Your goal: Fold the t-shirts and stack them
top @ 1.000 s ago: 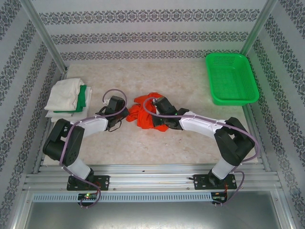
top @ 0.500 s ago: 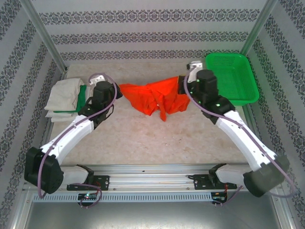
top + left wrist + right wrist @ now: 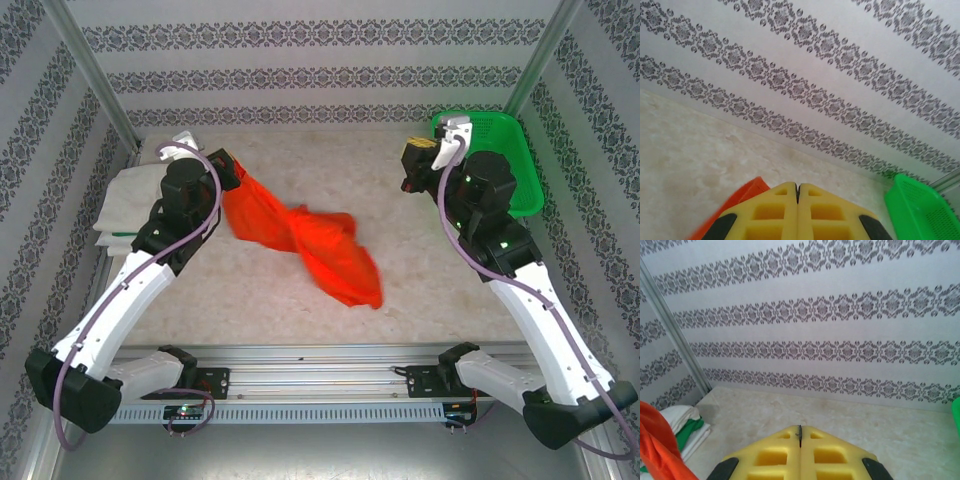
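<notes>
The left gripper [image 3: 228, 170], lifted at the ten o'clock side, is clamped on one corner of the orange-red t-shirt [image 3: 320, 245]. The shirt trails from it in a twisted sweep toward five o'clock, across the middle of the table [image 3: 430, 290]. The right gripper [image 3: 413, 165], at two o'clock just beside the green basket [image 3: 528, 188], has its fingers pressed together on nothing. Folded off-white and green t-shirts [image 3: 122, 200] lie stacked at the nine o'clock edge.

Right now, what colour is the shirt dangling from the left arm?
Plain bright orange-red. The shirt shows best in the top external view.
</notes>
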